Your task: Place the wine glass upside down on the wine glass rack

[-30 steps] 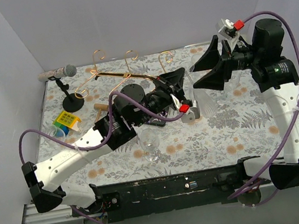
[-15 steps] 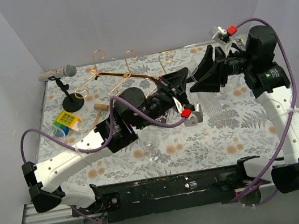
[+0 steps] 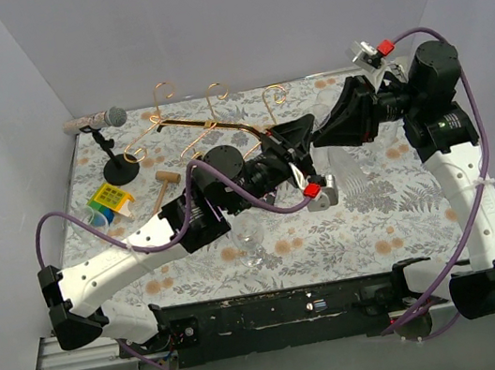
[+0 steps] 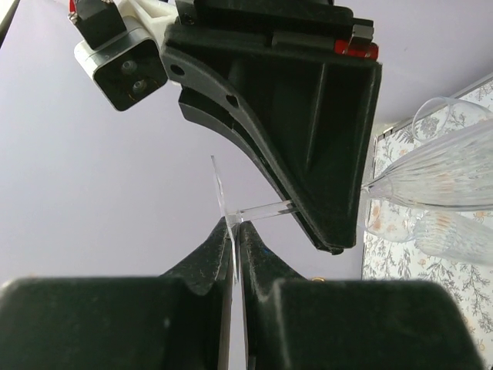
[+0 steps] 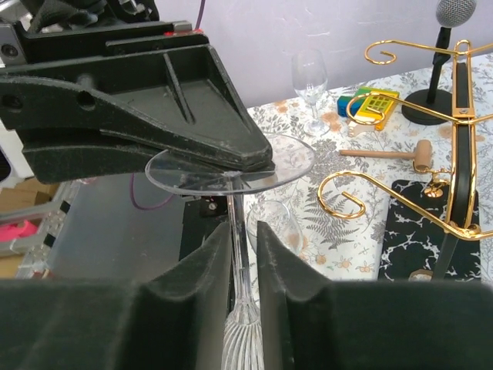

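The clear ribbed wine glass [image 3: 342, 172] hangs in the air over the middle of the table, foot toward the left arm. My left gripper [image 3: 305, 130] is shut on the thin foot disc [image 4: 220, 189]; in the right wrist view that foot [image 5: 285, 162] lies flat under the left fingers [image 5: 154, 116]. My right gripper [image 5: 245, 231] straddles the stem [image 5: 236, 212]; its jaws stand narrow, with a small gap still showing on one side. The ribbed bowl [image 5: 245, 343] hangs below the right fingers. The gold wine glass rack [image 3: 208, 120] stands at the back left, its black veined base [image 5: 416, 223] on the table.
A second glass [image 3: 249, 237] lies on the floral table near the front, and another stands upright [image 5: 308, 77]. A microphone on a black stand [image 3: 109, 123], a small wooden mallet [image 3: 165, 177] and a yellow-blue toy [image 3: 108, 203] sit at the left. More glasses [image 4: 447, 231] lie under the held one.
My right gripper has stayed at the stem, its jaws narrowing from wide to nearly on it. The left gripper kept hold of the foot.
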You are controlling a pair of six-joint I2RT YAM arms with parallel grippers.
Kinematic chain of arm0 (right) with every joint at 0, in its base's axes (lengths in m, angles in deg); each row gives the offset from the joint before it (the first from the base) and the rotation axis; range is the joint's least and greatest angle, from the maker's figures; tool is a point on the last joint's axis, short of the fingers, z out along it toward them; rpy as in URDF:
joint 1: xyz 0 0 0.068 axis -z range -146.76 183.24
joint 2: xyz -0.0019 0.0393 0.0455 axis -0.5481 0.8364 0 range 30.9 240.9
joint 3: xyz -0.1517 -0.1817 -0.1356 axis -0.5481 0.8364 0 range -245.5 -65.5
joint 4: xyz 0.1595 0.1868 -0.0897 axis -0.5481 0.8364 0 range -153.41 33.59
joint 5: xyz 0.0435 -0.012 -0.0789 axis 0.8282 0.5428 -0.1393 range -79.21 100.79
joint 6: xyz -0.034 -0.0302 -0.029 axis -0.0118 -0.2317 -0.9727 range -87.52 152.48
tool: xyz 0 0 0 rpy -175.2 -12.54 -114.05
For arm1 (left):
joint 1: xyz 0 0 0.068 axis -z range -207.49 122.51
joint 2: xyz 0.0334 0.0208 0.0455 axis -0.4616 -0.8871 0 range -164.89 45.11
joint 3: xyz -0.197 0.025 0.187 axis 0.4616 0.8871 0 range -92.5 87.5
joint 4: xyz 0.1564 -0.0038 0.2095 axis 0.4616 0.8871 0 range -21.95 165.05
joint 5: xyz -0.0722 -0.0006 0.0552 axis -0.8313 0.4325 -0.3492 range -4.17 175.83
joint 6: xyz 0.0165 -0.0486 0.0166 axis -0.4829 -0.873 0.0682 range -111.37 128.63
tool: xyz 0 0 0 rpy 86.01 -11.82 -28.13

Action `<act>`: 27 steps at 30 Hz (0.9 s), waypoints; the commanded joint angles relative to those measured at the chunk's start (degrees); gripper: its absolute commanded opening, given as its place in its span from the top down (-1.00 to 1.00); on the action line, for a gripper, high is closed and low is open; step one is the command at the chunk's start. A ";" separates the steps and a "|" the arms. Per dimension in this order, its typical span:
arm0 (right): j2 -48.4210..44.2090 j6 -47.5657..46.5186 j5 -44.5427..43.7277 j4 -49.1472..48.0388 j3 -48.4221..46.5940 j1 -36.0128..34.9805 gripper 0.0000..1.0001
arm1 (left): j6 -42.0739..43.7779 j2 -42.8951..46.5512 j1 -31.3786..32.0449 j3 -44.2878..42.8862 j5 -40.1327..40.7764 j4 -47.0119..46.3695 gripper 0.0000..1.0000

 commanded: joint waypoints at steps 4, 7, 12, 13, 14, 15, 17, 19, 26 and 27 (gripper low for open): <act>-0.95 9.99 4.00 -15.12 4.04 -0.36 0.97 | -2.28 0.72 0.35 1.09 -1.06 -0.11 1.00; -1.48 13.43 4.62 -20.06 6.15 -0.36 0.97 | -5.79 1.42 0.35 1.70 -2.03 -0.72 0.85; -1.92 13.61 4.71 -21.56 7.21 -0.27 0.97 | -12.56 4.93 0.35 5.65 -3.79 -3.09 -0.28; -1.92 13.61 4.53 -21.74 7.22 -0.18 0.97 | -13.88 5.89 0.35 6.44 -3.79 -3.01 -0.50; -1.84 13.52 4.44 -21.91 7.30 -0.10 0.97 | -16.41 6.95 0.35 7.23 -3.79 -3.01 -0.65; -1.92 13.52 4.44 -22.18 7.39 -0.01 0.97 | -18.70 7.83 0.35 7.85 -5.53 -2.83 -0.78; -1.75 13.17 4.18 -22.35 7.48 0.25 0.97 | -23.62 10.20 0.35 9.08 -5.73 -2.83 -0.93; -1.66 12.56 3.66 -22.27 7.74 0.34 0.97 | -30.90 12.66 0.35 9.26 -4.85 -2.66 -0.96; 1.49 -18.63 -5.19 12.78 -2.68 0.52 0.97 | -68.95 14.70 -0.52 -0.74 5.35 10.06 -0.96; 2.81 -26.13 -8.01 20.02 -6.89 0.26 0.97 | -73.35 14.43 -1.05 -1.98 4.57 12.35 -0.96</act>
